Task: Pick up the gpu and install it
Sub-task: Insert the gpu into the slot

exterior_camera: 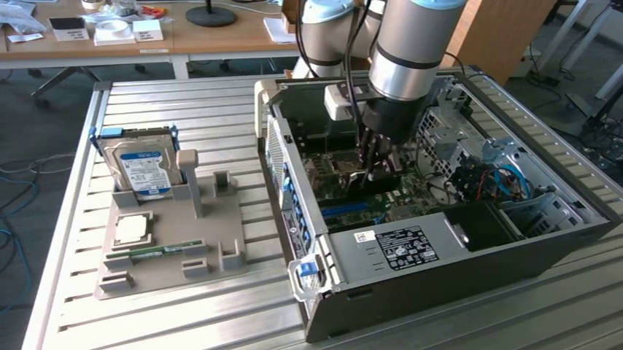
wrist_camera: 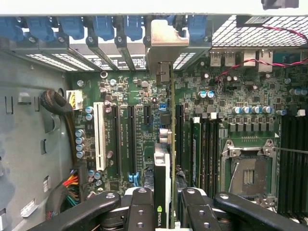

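The gpu (wrist_camera: pixel 172 159) appears edge-on in the wrist view as a thin dark card with a black cooler bearing a green logo. Its pale metal bracket (wrist_camera: pixel 163 38) stands against the case's rear slot openings. My gripper (wrist_camera: pixel 162 202) is shut on the card, one black finger (wrist_camera: pixel 139 207) on each side. In the exterior view the gripper (exterior_camera: pixel 378 166) reaches down into the open computer case (exterior_camera: pixel 438 240), holding the gpu (exterior_camera: pixel 375 181) upright over the motherboard (wrist_camera: pixel 240 110). Whether the card's edge sits in a slot I cannot tell.
Beside the card lie black expansion slots (wrist_camera: pixel 131 139), a white slot (wrist_camera: pixel 99 137) and the empty CPU socket (wrist_camera: pixel 248 175). On the exterior view's left a grey holder (exterior_camera: pixel 165 233) carries a hard drive (exterior_camera: pixel 144 169), a CPU (exterior_camera: pixel 131 230) and a RAM stick (exterior_camera: pixel 165 250).
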Robot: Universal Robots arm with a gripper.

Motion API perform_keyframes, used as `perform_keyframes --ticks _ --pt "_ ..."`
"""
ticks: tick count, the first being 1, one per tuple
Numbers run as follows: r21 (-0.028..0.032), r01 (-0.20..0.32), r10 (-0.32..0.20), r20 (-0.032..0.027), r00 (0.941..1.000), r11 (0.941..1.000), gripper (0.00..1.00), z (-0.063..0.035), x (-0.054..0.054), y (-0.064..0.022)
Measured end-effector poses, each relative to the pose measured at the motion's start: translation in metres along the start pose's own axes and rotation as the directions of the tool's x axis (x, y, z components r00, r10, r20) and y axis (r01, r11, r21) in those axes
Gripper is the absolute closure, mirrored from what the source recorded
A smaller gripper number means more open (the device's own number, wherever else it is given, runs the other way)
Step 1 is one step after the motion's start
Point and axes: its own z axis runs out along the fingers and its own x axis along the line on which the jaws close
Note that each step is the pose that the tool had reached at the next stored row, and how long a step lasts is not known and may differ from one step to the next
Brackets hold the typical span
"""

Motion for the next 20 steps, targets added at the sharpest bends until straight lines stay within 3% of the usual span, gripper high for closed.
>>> perform_keyframes --ticks 10,20 --pt "0.0 0.0 0.0 -0.0001 1.0 1.0 0.73 0.0083 0.0002 0.0005" --pt "-0.0001 0.0 0.0 -0.0002 1.0 1.0 0.73 0.0085 0.0002 0.0024"
